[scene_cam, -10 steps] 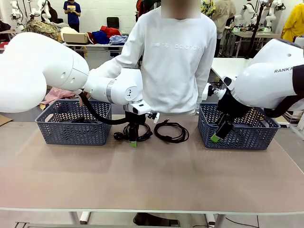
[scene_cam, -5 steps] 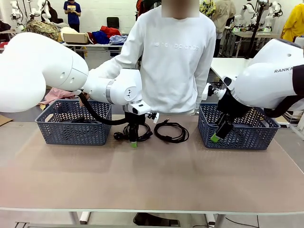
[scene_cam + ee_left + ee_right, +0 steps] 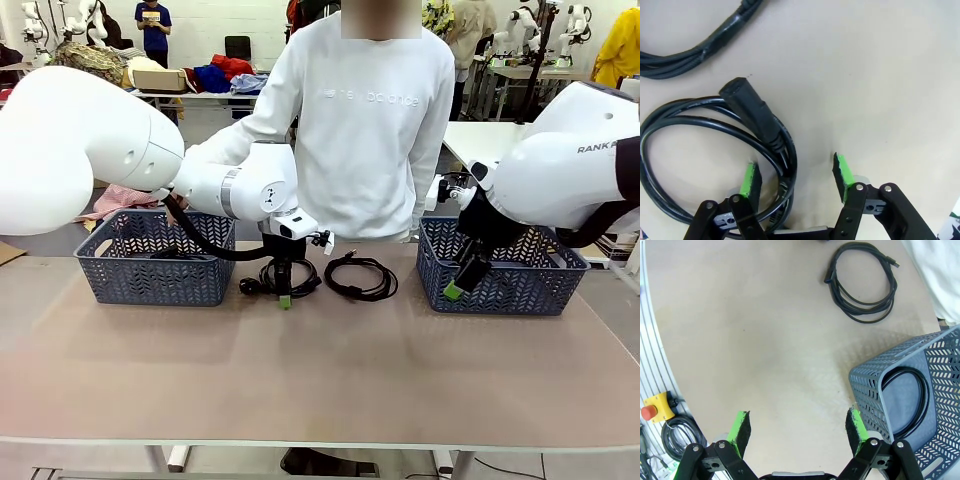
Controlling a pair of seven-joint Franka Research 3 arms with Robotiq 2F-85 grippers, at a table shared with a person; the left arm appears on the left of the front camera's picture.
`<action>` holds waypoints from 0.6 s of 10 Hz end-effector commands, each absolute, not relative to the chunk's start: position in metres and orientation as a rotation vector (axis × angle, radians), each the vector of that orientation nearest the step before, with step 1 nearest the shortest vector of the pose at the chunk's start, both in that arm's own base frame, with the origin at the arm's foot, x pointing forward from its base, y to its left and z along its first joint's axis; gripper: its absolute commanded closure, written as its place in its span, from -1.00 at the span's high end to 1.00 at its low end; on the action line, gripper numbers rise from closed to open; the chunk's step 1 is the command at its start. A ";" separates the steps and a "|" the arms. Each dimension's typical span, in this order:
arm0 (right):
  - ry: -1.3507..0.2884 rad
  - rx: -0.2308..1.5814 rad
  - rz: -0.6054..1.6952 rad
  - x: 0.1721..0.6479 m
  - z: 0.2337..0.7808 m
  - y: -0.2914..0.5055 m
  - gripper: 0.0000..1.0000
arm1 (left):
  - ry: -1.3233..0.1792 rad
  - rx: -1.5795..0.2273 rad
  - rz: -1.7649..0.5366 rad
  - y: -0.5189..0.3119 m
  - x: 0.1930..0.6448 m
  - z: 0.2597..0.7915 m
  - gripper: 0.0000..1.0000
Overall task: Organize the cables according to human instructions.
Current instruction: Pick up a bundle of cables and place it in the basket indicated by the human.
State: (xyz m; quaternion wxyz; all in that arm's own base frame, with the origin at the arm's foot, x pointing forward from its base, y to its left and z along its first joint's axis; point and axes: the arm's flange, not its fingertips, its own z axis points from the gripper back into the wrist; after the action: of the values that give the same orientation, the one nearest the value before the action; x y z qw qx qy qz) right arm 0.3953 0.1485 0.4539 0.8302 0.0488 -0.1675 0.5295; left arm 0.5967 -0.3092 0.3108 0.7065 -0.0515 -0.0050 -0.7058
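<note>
Where the cables lie: left coil [image 3: 789,162] and right coil [image 3: 860,315] on the table [image 3: 320,380] between two baskets, person [image 3: 375,130] just behind; third coil [image 3: 926,395] inside right basket [image 3: 500,285]
Hard to make out: dark cord [image 3: 175,255] in left basket [image 3: 160,275], behind mesh
Left gripper [image 3: 795,170]: jaws half open, straddling left coil's strands near its plug [image 3: 747,102]
Right gripper [image 3: 797,425]: wide, empty, beside right basket

Thin black plugged cord coil [image 3: 262,281], flat, frame centre; second black coil [image 3: 360,290] just right; third black coil [image 3: 926,392] inside grey mesh basket [image 3: 875,385], lower right.
</note>
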 end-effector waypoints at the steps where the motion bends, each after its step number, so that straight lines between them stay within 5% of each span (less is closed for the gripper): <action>1: -0.361 0.100 1.116 0.395 0.455 0.149 1.00 | -0.023 -0.084 -1.543 -0.300 0.585 0.309 0.13; 2: -0.361 0.100 1.116 0.395 0.455 0.149 1.00 | -0.021 -0.083 -1.541 -0.299 0.586 0.309 -0.54; 3: -0.361 0.100 1.116 0.395 0.455 0.149 1.00 | -0.024 -0.083 -1.539 -0.298 0.586 0.309 -0.25; 4: -0.361 0.100 1.116 0.395 0.455 0.149 1.00 | -0.027 -0.079 -1.537 -0.298 0.586 0.309 -0.92; 5: -0.361 0.100 1.116 0.395 0.455 0.149 1.00 | -0.029 -0.071 -1.534 -0.297 0.585 0.311 -0.64; 6: -0.361 0.100 1.116 0.395 0.455 0.149 1.00 | -0.029 -0.064 -1.532 -0.296 0.585 0.312 -1.00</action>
State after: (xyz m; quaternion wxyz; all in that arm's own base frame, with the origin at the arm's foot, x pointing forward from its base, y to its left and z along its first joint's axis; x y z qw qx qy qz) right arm 0.3953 0.1485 0.4539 0.8302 0.0488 -0.1675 0.5295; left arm 0.5969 -0.3039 0.3154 0.7123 -0.0437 -0.0167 -0.7003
